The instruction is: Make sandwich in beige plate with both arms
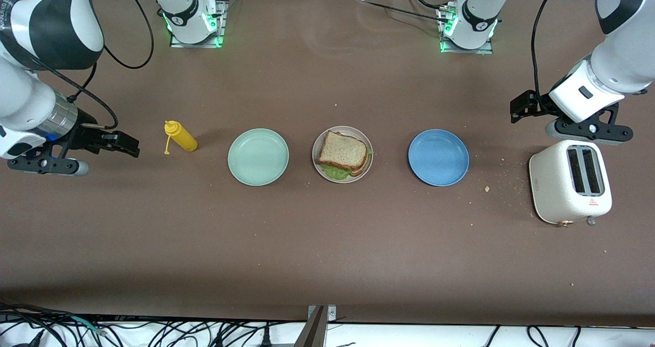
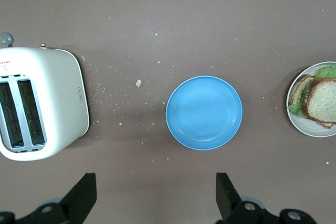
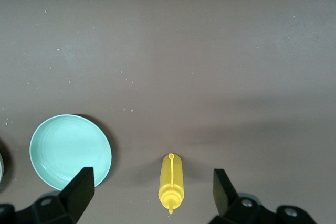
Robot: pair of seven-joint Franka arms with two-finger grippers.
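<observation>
From the front view, the sandwich (image 1: 343,152) sits assembled on the beige plate (image 1: 321,164) at the middle of the table, lettuce (image 1: 335,172) peeking out at the edge nearer the camera. The mint green plate (image 1: 258,156) lies beside it toward my right arm's end, then the yellow squeeze bottle (image 1: 181,136) on its side. The blue plate (image 1: 438,157) lies toward my left arm's end, then the white toaster (image 1: 569,181), with crumbs (image 1: 486,188) scattered between them. My right gripper (image 1: 128,145) hangs above bare table by the bottle; my left gripper (image 1: 521,106) is above table near the toaster.

Through my left wrist view, my fingers (image 2: 85,192) stand spread wide, holding nothing, with the toaster (image 2: 42,103), blue plate (image 2: 204,113) and sandwich (image 2: 317,100) below.

Through my right wrist view, my fingers (image 3: 81,187) are likewise wide apart and empty, above the bottle (image 3: 171,182) and mint green plate (image 3: 70,151).
</observation>
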